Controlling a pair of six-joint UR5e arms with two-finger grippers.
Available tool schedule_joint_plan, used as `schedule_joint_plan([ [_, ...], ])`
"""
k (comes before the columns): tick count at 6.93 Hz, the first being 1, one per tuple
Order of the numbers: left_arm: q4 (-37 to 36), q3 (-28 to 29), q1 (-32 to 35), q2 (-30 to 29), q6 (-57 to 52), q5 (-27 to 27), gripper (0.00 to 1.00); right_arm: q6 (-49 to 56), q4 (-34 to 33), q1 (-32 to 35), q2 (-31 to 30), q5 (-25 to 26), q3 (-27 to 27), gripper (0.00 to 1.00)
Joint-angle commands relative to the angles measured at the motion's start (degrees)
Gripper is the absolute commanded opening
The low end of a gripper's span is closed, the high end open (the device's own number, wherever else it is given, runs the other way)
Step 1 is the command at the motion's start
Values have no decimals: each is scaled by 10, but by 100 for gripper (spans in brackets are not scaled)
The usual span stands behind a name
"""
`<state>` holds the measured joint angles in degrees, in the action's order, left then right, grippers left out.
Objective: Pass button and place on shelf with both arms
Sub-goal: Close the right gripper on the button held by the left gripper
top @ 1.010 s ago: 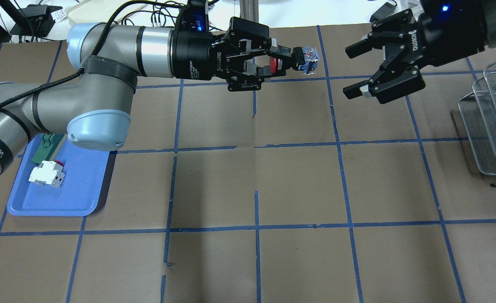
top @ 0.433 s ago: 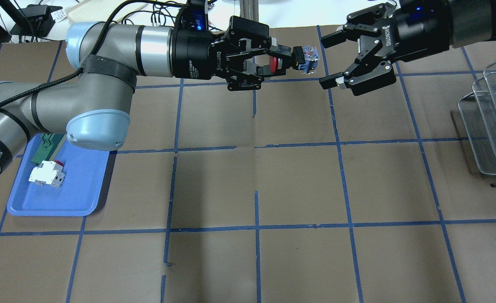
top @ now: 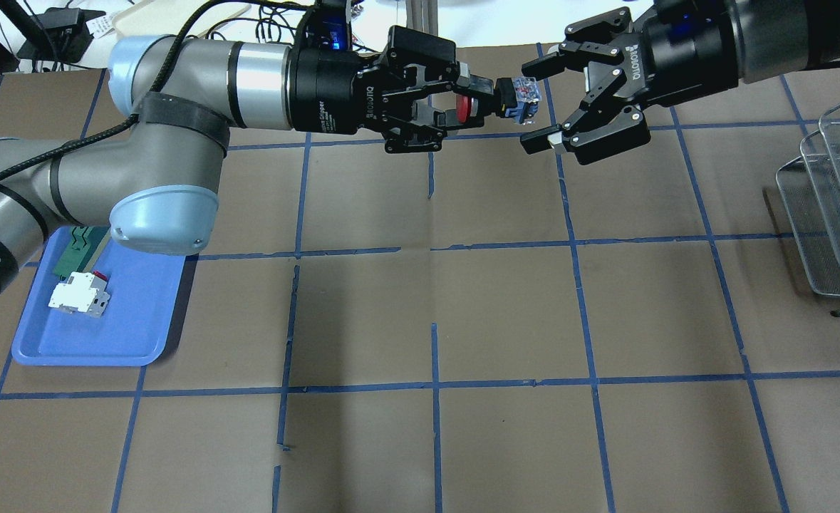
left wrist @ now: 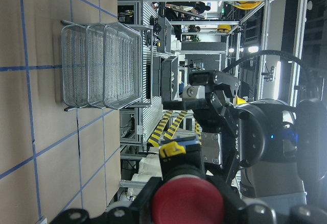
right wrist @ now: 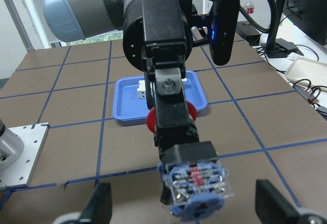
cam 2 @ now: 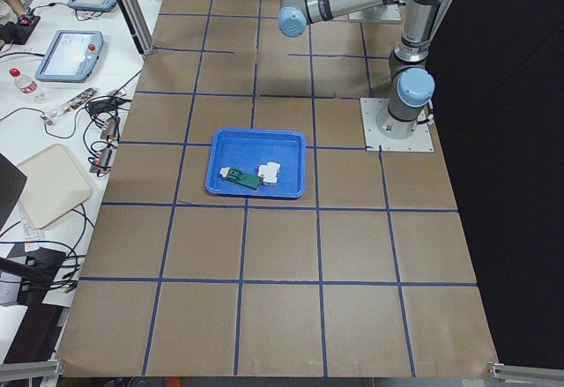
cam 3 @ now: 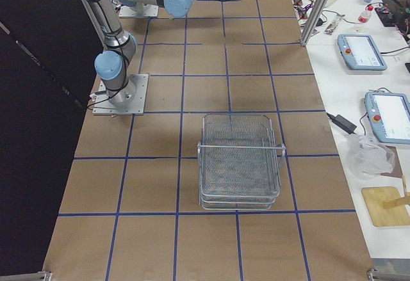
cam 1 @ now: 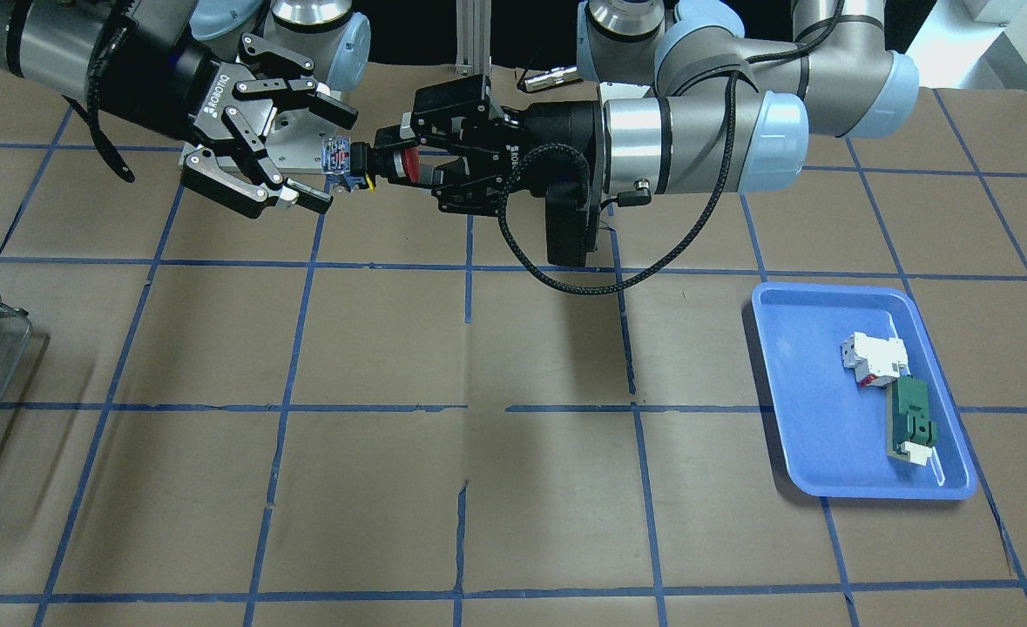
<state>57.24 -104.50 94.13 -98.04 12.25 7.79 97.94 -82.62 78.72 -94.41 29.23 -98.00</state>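
- We see the left gripper [top: 471, 102] reaching in level from the left of the overhead view. Its fingers [top: 481, 86] are drawn in tight on the button [top: 511, 96], which it holds in the air, clear of the table [top: 505, 313].
- The button lies horizontal. Its red cap [top: 464, 107] sits back between the left fingers, facing that gripper's palm. Its contact block [right wrist: 196, 183] sticks out past the fingertips toward the other arm.
- The right gripper [top: 536, 105] comes in from the opposite side and faces the left one, with its fingers [top: 544, 138] spread wide.
- The contact block sits at the mouth of that wide gap. In the right wrist view we see a fingertip on either side of it with space between, so the right gripper does not touch the button.
- From the left wrist camera we look along the button, with the red cap nearest and a yellow tab beyond it. Past that are the spread right fingers, with the wire baskets far behind.
- The shelf [cam 3: 240, 159] stands on the table at the robot's right end, well apart from both grippers and from the button.
- A blue tray [top: 142, 320] lies on the table at the robot's left end, clear of the left arm.
- In the tray a white block [top: 78, 293] and a green part [top: 76, 246] lie just beside each other.
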Motion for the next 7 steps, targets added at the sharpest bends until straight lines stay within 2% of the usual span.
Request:
schedule_joint_plan([
  [1,0,0,0,0,0,0,8,-20,-2,5,-2,-6,0,100],
  [4,0,-1,0,2,0,1,8,-22,-3,20,0,-5,-1,99],
  [5,0,-3,0,7,0,0,8,-24,-1,19,-1,-5,-1,92],
  [7,0,-7,0,11,0,1,9,-22,3,19,-2,-1,-1,43],
])
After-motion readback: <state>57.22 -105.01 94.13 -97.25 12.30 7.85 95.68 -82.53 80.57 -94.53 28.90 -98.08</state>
